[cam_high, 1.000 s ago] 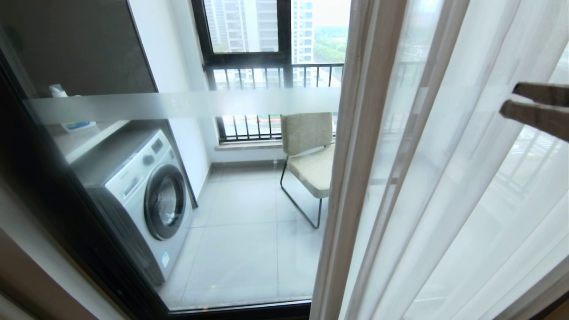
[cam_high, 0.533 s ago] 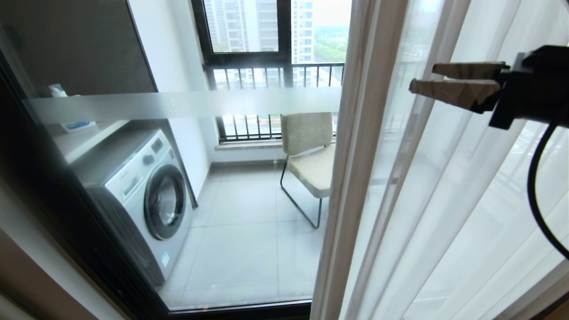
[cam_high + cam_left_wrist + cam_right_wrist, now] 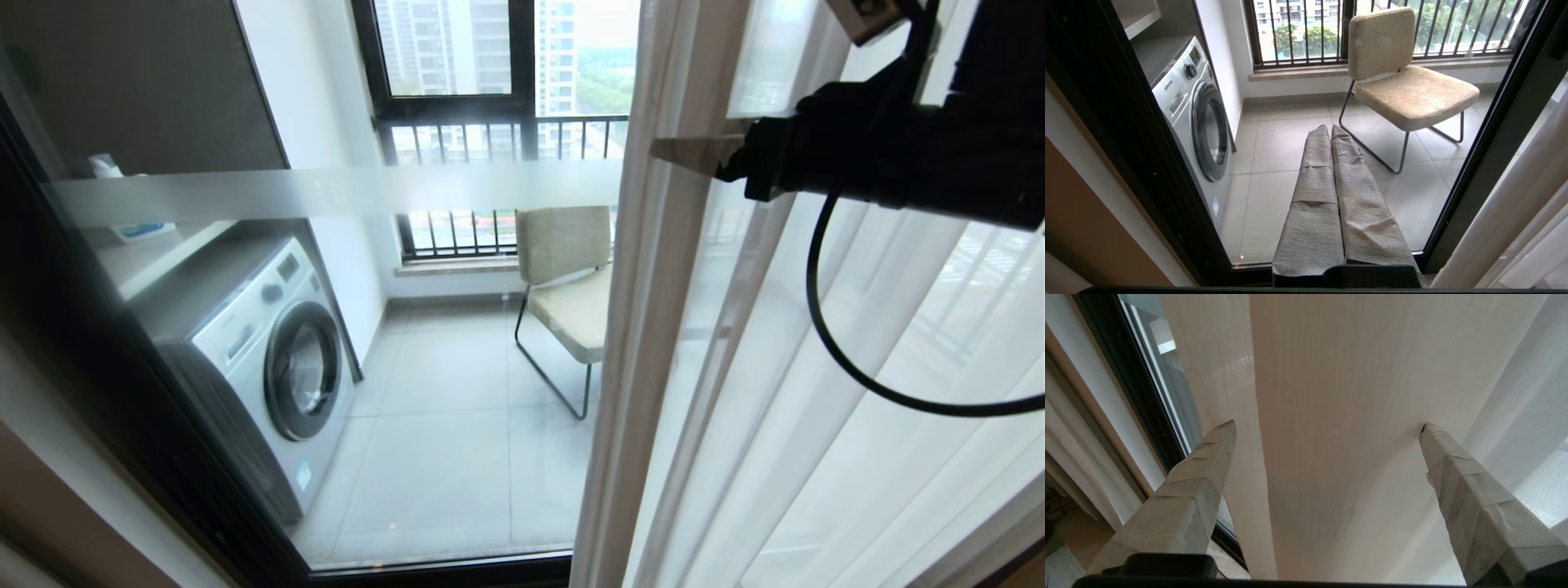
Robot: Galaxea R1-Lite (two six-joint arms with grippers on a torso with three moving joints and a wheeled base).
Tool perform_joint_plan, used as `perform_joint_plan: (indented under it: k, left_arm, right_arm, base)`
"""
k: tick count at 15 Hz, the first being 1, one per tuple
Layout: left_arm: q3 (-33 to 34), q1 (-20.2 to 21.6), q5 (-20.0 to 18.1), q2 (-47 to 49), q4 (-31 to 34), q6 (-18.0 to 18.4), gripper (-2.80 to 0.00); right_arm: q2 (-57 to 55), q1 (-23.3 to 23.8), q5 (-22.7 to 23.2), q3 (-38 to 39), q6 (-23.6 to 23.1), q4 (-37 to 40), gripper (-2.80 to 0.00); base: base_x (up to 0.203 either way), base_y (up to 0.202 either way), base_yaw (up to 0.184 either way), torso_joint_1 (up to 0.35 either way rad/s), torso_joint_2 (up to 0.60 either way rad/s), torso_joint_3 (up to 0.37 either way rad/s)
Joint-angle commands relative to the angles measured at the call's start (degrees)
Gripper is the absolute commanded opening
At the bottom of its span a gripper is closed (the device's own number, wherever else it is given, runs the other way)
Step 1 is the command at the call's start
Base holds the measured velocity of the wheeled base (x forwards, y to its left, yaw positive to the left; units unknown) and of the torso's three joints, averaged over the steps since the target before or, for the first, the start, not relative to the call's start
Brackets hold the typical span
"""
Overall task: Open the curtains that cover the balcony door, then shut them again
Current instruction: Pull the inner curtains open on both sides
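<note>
At the right of the half-uncovered balcony door point(image 3: 343, 343), the right gripper point(image 3: 1327, 428) spreads its fingers around the curtains' point(image 3: 816, 408) drawn-back beige edge, closing apparently unbegun; the left gripper point(image 3: 1331, 134) stays shut, idle.

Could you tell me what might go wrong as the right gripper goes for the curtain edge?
1. The right gripper is open, its fingers astride the curtains' beige edge fold; closing now may catch only part of the fold, which could slip when pulled.
2. The sheer layer hangs right beside it and could get pinched too.
3. The arm's looping cable could snag the fabric.
</note>
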State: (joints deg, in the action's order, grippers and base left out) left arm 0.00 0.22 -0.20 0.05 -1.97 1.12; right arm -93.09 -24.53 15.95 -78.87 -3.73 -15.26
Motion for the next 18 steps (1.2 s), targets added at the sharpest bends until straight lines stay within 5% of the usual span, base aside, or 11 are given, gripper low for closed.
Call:
perform_joint_plan:
  k: [1,9,18]
  left_arm:
    - [0.0,0.04,0.02,-0.05,-0.05,0.02,-2.8]
    - [0.0,0.04,0.02,-0.05,-0.05,0.02,-2.8]
    - [0.0,0.04,0.02,-0.05,-0.05,0.02,-2.8]
  right_arm:
    - [-2.72,-0.2,-1.2,-1.87,0.31,-0.12,0.0]
    - [-9.38,-3.88,-10.06,-7.62,7.86,-6.05,0.0]
    - [-14.08,-5.44,-26.15,-12.62,7.15,-9.87,0.0]
  base:
    - [0.0,0.0,0.0,0.0,0.0,0.0]
    - [0.0,0.0,0.0,0.0,0.0,0.0]
    - [0.0,0.0,0.0,0.0,0.0,0.0]
